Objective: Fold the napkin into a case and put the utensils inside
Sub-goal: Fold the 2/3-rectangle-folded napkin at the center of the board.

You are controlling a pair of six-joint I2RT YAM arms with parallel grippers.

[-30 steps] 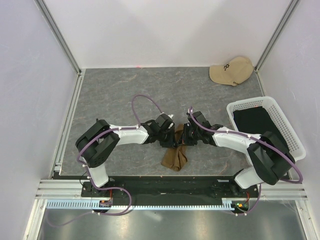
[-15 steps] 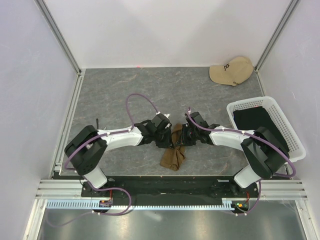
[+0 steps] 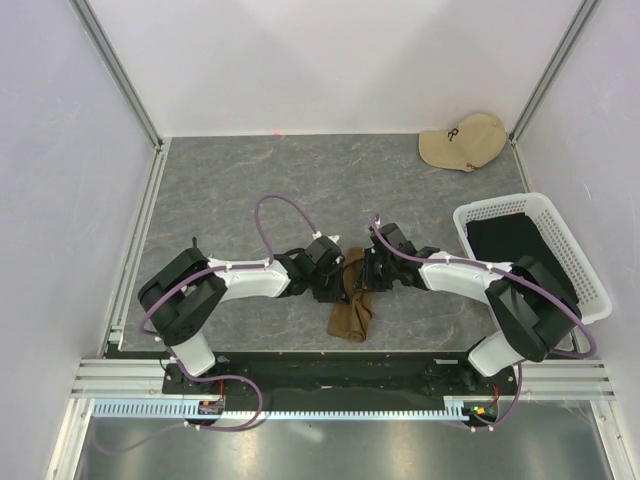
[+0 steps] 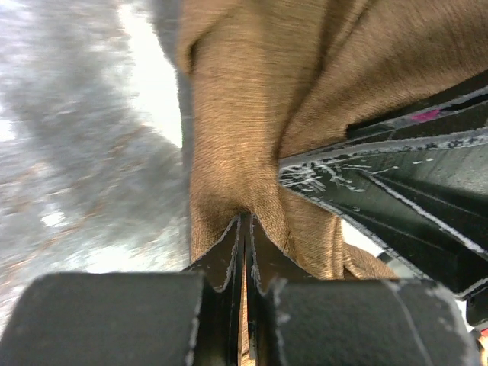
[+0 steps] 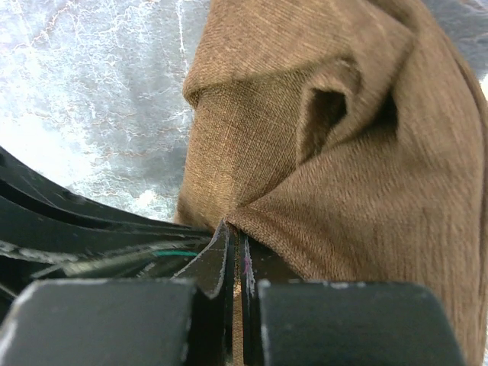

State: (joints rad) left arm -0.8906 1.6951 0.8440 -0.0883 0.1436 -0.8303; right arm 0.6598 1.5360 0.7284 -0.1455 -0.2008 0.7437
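Top external view: find the napkin (image 3: 351,305) as a crumpled olive-brown bundle at the near middle of the table (image 3: 240,180), between the two arms, its lower part lying loose toward the near edge. Note the left gripper (image 3: 338,284) on the left side of the bundle and the right gripper (image 3: 366,276) on the right side, both clenched on a fold of the cloth. Confirm in the wrist views: fingertips pressed together, only thin fabric pinched between. No flat case yet, and no utensils to see in any view.

Probably the step in hand: opening the bundle out flat before folding. To do it well, pull the two pinched points apart, left and right, slowly and at the same height, until stretched and free of wrinkles. Lift only a little, to let the hanging part drag flat on the table without rolling. Do not loosen either pinch before laying the cloth open. Check each pinch for one layer near an edge or corner, not a thick knot; otherwise probably better to lay down and grasp again. Stay away from the white basket (image 3: 500,207) on the right.
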